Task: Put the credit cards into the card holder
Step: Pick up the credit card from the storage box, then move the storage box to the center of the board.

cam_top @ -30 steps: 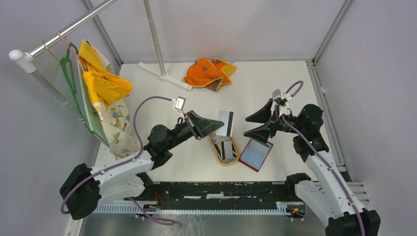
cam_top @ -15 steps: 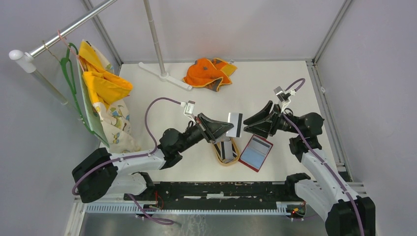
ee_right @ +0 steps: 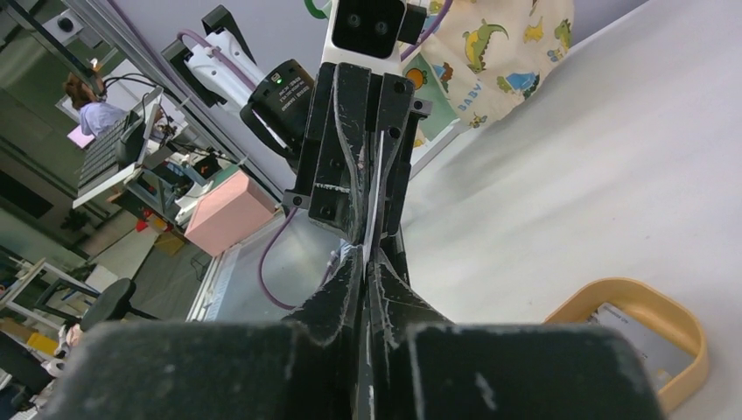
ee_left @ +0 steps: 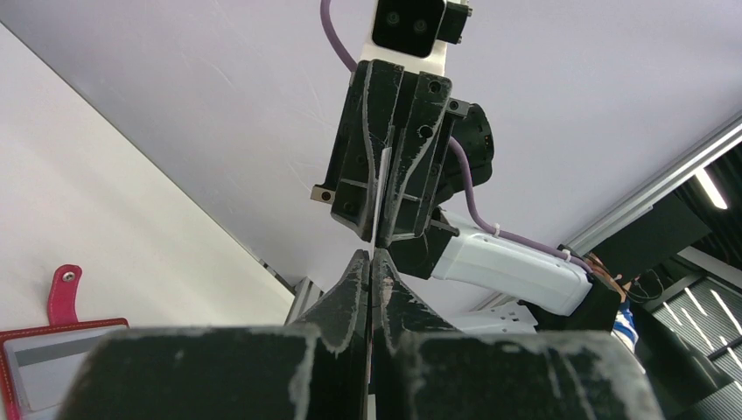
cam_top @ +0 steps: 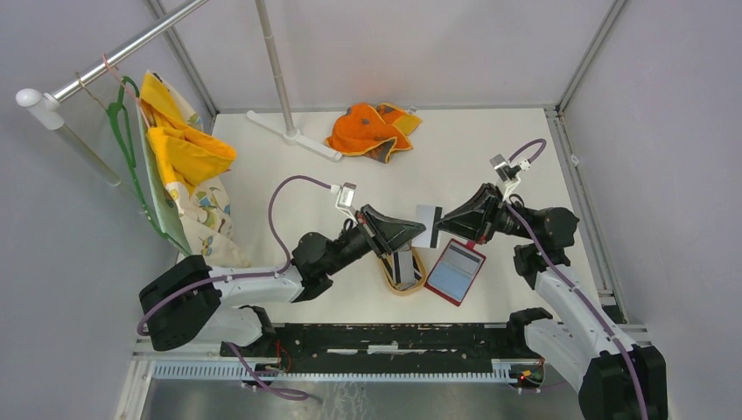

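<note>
White tabletop (cam_top: 525,149) lies under the grey, dark-striped credit card (cam_top: 427,225) we hold in mid-air. Our left gripper (cam_top: 418,230) clamps its left end and our right gripper (cam_top: 442,226) pinches its right end. The open red leather card holder (cam_top: 455,271) lies below, nearer our right arm.

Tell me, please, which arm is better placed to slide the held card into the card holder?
Right. Both jaws grip the card, but the open card holder lies beside the right arm, beyond the tray from the left.
</note>
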Available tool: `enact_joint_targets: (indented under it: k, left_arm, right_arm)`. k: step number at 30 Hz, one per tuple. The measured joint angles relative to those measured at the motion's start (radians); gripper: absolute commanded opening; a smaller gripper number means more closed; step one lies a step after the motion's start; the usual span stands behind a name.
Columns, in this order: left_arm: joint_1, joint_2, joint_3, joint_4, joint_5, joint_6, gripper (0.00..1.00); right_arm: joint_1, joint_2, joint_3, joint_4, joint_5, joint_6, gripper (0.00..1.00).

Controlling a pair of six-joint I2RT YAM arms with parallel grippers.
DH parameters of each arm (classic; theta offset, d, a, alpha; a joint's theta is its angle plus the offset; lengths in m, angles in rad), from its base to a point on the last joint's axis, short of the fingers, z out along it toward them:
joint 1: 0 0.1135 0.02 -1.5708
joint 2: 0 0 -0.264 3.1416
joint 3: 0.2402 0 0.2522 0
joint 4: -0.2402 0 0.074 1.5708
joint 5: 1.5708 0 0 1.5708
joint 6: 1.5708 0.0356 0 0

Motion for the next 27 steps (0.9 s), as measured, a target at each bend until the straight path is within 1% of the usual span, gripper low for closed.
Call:
enact_joint_targets:
  k: [2, 4, 6, 7, 8, 10, 12, 15, 16, 18, 19, 21, 23, 25, 27]
  left_arm:
    - [-0.004, 0.007, 0.004, 0.005, -0.005, 0.0, 0.12]
    - [-0.005, 0.011, 0.008, 0.005, -0.008, 0.001, 0.29]
    - [-0.006, 0.012, 0.012, -0.008, -0.015, 0.002, 0.39]
    - [-0.008, 0.012, 0.013, -0.02, -0.023, 0.002, 0.44]
    - [-0.01, 0.007, 0.013, -0.044, -0.03, 0.005, 0.47]
    - [-0.011, -0.016, 0.011, -0.114, -0.05, 0.025, 0.53]
    - [-0.011, -0.087, 0.002, -0.25, -0.084, 0.062, 0.57]
    - [-0.011, -0.212, -0.011, -0.434, -0.112, 0.116, 0.73]
    - [-0.011, -0.248, -0.018, -0.48, -0.115, 0.128, 0.75]
    - [-0.011, -0.328, -0.047, -0.567, -0.117, 0.147, 0.75]
    - [-0.011, -0.357, -0.065, -0.598, -0.116, 0.149, 0.73]
    - [-0.011, -0.393, -0.113, -0.635, -0.105, 0.148, 0.63]
    - [-0.025, -0.393, -0.15, -0.655, -0.099, 0.138, 0.53]
    - [-0.082, -0.352, -0.16, -0.686, -0.118, 0.136, 0.48]
    - [-0.191, -0.271, -0.142, -0.711, -0.179, 0.137, 0.37]
  right_arm:
    - [0.002, -0.001, 0.0, 0.004, -0.001, 0.006, 0.0]
    - [0.0, -0.002, 0.0, 0.003, 0.0, 0.006, 0.0]
    - [0.0, -0.005, 0.002, -0.019, -0.002, -0.025, 0.0]
    - [0.0, -0.008, 0.008, -0.061, -0.008, -0.069, 0.0]
    - [0.0, -0.012, 0.022, -0.131, -0.015, -0.13, 0.0]
    - [-0.009, -0.016, 0.078, -0.326, -0.021, -0.312, 0.0]
    - [-0.037, -0.022, 0.145, -0.526, -0.022, -0.516, 0.0]
    - [-0.109, -0.045, 0.181, -0.706, -0.034, -0.737, 0.0]
    - [-0.135, -0.048, 0.184, -0.752, -0.038, -0.793, 0.0]
    - [-0.197, -0.04, 0.193, -0.857, -0.045, -0.92, 0.0]
    - [-0.225, -0.027, 0.2, -0.911, -0.039, -0.988, 0.0]
    - [-0.259, 0.009, 0.219, -1.018, -0.007, -1.112, 0.0]
    - [-0.269, 0.059, 0.252, -1.135, 0.05, -1.243, 0.0]
    - [-0.269, 0.099, 0.28, -1.226, 0.109, -1.353, 0.0]
    - [-0.269, 0.109, 0.282, -1.276, 0.151, -1.42, 0.0]
